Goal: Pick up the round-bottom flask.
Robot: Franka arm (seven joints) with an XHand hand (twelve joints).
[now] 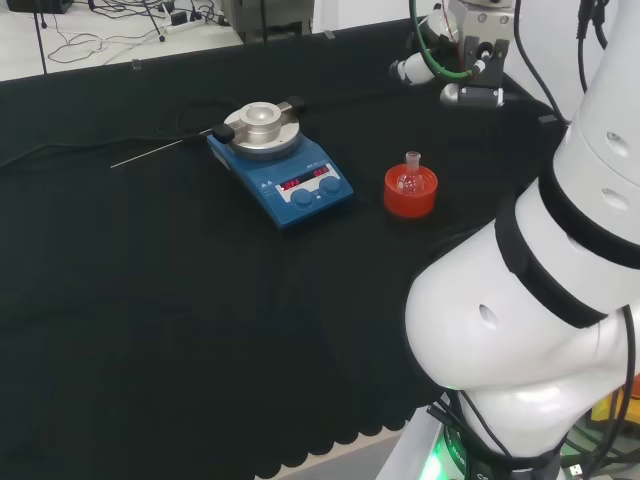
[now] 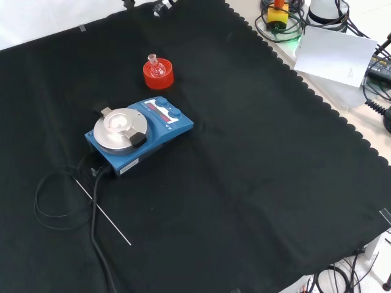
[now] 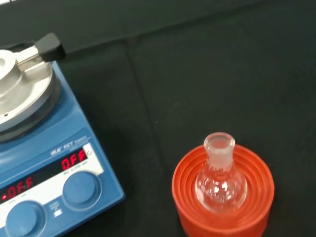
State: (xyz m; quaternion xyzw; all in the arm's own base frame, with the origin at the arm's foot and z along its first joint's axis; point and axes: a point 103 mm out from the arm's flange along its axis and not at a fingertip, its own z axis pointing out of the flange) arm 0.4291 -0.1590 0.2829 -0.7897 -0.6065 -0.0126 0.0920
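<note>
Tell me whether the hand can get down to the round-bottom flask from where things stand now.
Probably yes. The round-bottom flask sits upright in its red ribbed stand with its neck free and nothing over it. The blue hotplate stands apart on the cloth, so the way down looks open.

In the head view the white arm (image 1: 530, 300) rises at the right, its broad rounded links stacked from the lower right corner up along the right edge, with black bands around the joints. Its far end (image 1: 470, 55), with green and black cables, sits at the top of that view, above the bench.
</note>
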